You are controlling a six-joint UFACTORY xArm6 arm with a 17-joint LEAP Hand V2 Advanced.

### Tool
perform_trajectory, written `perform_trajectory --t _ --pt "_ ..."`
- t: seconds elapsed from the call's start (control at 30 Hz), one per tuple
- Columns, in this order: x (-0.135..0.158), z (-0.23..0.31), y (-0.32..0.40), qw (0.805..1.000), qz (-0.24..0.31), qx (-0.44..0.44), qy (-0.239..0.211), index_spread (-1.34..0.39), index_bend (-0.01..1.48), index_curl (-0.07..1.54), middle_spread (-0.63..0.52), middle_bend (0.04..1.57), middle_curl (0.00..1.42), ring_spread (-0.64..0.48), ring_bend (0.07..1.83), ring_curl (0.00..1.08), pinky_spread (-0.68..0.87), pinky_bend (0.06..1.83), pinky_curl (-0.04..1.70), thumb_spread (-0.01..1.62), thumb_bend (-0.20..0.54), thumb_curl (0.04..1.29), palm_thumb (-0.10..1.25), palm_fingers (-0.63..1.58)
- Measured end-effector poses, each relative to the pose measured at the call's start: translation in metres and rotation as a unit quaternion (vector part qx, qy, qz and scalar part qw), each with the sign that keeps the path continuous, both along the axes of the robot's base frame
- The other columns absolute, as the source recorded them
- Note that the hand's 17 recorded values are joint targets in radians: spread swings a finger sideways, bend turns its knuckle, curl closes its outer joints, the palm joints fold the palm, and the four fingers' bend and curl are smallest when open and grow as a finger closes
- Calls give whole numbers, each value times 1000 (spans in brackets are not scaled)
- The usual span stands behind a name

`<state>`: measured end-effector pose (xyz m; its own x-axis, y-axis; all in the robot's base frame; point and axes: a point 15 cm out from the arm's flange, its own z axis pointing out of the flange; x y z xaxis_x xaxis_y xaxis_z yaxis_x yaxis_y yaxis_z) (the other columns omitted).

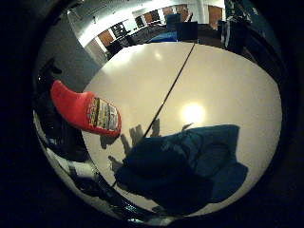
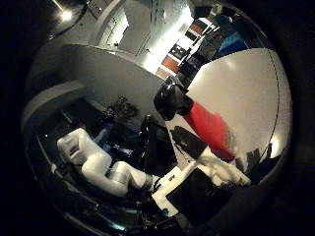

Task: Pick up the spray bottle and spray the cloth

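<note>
A red spray bottle (image 1: 85,110) with a printed label and a black spray head (image 2: 172,100) sits close to the palm, tilted, above the edge of the white table (image 1: 228,71). My left hand (image 2: 211,172) has its white and black fingers (image 2: 188,141) curled against the bottle's red body (image 2: 210,127). A crumpled dark blue cloth (image 1: 185,164) lies on the table below the palm, a short way from the bottle. Finger shadows fall on the table between bottle and cloth.
A dark seam (image 1: 173,85) runs across the table past the cloth. Dark chairs (image 1: 187,29) stand along the table's far side. The white arm (image 2: 101,169) reaches in over the floor beside the table edge.
</note>
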<state>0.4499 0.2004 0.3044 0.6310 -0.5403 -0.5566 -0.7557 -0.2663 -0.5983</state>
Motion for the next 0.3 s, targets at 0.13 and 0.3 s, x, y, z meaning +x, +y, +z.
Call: perform_trajectory --t 0.13,0.3 --pt "-13 -2 -23 1000 -12 -1 8 -306 171 364 -3 238 352 81 442 246 412 413 341 1015 -26 393 671 237" --pt "-23 5 -41 1000 -14 -14 -2 -300 170 347 -3 217 358 83 421 249 417 409 322 1015 -25 390 674 250"
